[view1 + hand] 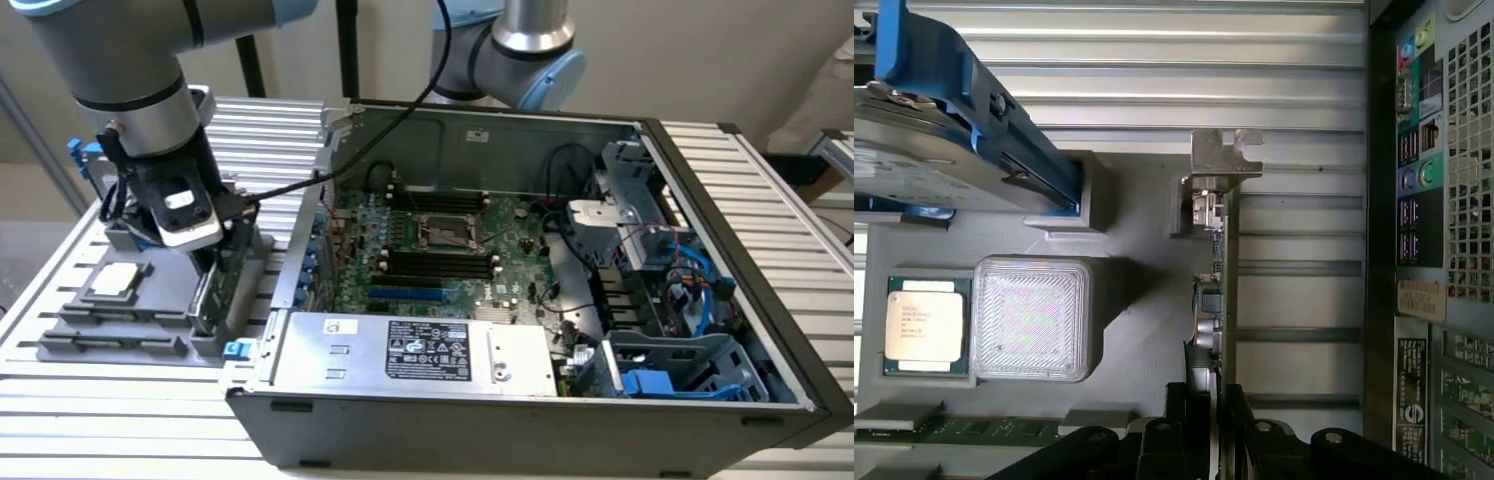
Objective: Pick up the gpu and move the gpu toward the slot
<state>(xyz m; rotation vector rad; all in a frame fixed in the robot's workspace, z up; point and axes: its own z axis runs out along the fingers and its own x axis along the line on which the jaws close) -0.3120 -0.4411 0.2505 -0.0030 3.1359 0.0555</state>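
The gpu (1226,262) stands on edge in the grey parts tray (1134,330), thin and dark edge-on, with its silvery end bracket (1220,160) at the far end. My gripper (1212,432) reaches down over it, one black finger on each side of the card, pressed against it. In the exterior view the gripper (214,262) hangs low over the tray (80,345) at the exterior view's left, with the gpu (206,292) upright beneath it. The blue slot (404,296) lies on the motherboard inside the open computer case (747,300).
A silver hard drive with blue rails (954,150), a square chip (924,320), a translucent white block (1032,318) and a memory stick (954,430) share the tray. The case's rear panel (1444,200) stands close beside the gpu. A power supply (414,350) lies along the case's near side in the exterior view.
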